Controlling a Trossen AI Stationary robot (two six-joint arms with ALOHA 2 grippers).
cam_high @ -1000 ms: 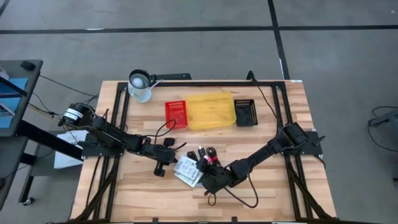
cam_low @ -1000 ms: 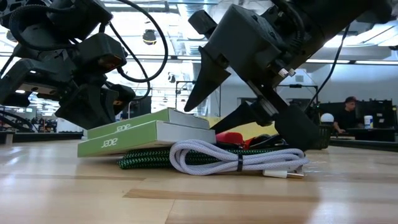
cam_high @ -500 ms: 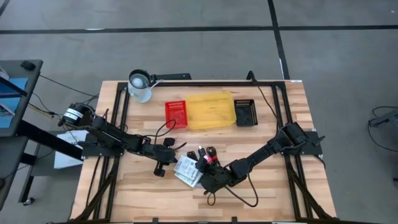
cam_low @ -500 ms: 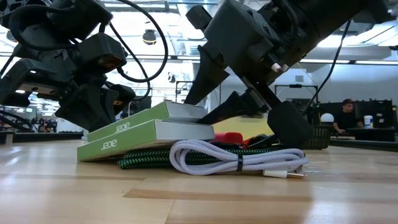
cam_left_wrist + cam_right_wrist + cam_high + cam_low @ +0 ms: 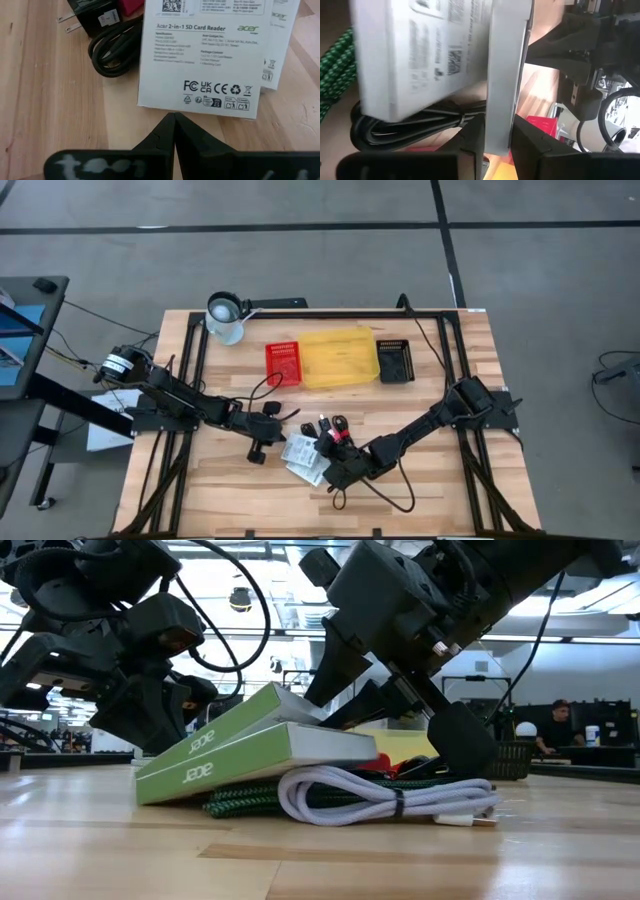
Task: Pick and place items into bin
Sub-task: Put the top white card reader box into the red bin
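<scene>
**Right Arm Tips a Packet Up From the Pile**

Low view is showing the upper white packet [image 5: 232, 730] tilting up at its far end, where a second ago both packets were lying flat on the pile; the right gripper [image 5: 375, 700] is closing on its edge, so the first pick looks under way. The lower packet [image 5: 262, 755] is resting on the green braided cord [image 5: 250, 802] and the white cable [image 5: 385, 802], mid-desk [image 5: 200, 490], well short of the yellow bin [image 5: 339, 357]. Right wrist view is showing what the overhead cannot: the jaws pinching the packet's thin edge. The left gripper [image 5: 172, 131], jaws pressed together, is waiting just beside the packets, with black cords [image 5: 112, 52] lying alongside.
</scene>
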